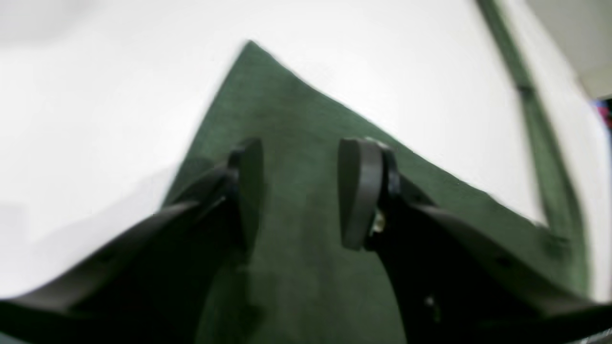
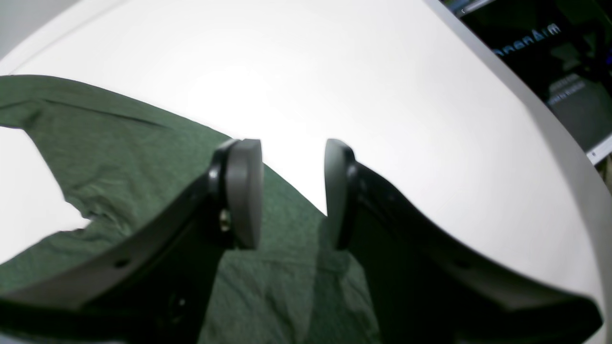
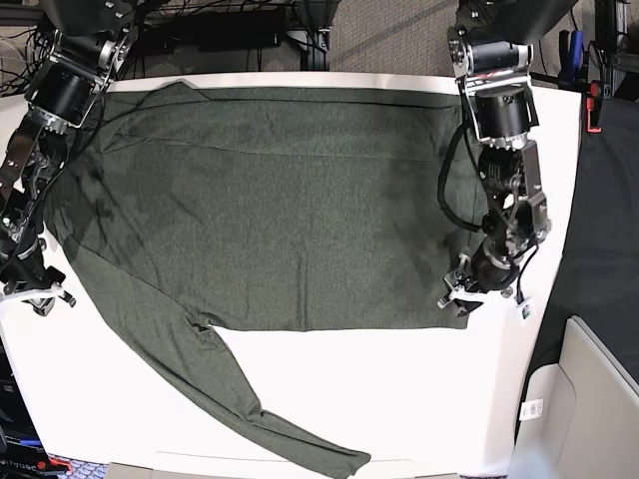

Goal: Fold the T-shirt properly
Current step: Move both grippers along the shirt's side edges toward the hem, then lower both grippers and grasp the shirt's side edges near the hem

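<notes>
The T-shirt point(image 3: 270, 200) is dark olive green and lies spread flat on the white table point(image 3: 399, 399). One long sleeve point(image 3: 290, 429) trails toward the front edge. My left gripper point(image 3: 456, 304) is open at the shirt's front right corner. In the left wrist view this gripper point(image 1: 301, 191) hovers over the pointed cloth corner point(image 1: 248, 52) with nothing between the jaws. My right gripper point(image 3: 48, 297) is open at the shirt's left edge. In the right wrist view it point(image 2: 291, 191) straddles the edge of the cloth point(image 2: 119, 153), empty.
The table's right edge is close to the left arm, with a pale box point(image 3: 589, 399) and black floor beyond it. Cables and arm bases point(image 3: 489, 60) stand at the back. A dark sign point(image 2: 550, 48) lies past the table edge in the right wrist view.
</notes>
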You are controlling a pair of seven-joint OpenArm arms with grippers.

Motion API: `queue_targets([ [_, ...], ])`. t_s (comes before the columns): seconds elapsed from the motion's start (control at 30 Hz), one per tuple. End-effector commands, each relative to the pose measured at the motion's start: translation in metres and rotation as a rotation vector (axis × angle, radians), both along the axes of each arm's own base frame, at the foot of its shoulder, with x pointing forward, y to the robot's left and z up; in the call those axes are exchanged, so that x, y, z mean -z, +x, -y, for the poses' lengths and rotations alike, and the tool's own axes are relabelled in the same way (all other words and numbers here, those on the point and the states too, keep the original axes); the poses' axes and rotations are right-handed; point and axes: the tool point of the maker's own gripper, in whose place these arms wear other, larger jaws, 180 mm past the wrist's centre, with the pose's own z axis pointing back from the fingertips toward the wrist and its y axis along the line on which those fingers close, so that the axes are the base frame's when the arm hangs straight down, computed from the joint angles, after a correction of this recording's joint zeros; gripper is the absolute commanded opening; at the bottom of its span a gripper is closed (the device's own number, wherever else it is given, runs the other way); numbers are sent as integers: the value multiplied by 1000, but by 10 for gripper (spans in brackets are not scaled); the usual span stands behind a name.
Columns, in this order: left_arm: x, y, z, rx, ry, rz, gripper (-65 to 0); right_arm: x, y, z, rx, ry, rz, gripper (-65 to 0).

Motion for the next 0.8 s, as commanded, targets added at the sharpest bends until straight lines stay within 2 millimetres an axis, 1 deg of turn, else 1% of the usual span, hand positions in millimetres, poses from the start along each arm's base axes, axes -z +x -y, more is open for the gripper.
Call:
queue_targets([
  [0.0,-23,18,-6,-13,25,76,-396,-24,7,8,3,-34,59,-428],
  [0.13,-16,31,-11,-35,22,64,-396,-25,6,10,4,-42,56,-428],
  [0.2,-14,33,-20,-56,33,62,-396,-25,6,9,3,-39,56,-428],
  [0.33,-8,34,-27,-91,45,82,-396,-23,5,7,-3,-37,55,-428],
  [0.53,8,29,-31,-117,48,64,-396,-24,10,-4,-85,-65,55,-428],
  [0.67,27,22,-36,-121,94,26,-396,-24,10,-4,-85,-65,55,-428],
  [0.77,38,18,-34,-114,123,2,-396,-24,9,-3,-82,-64,56,-428],
])
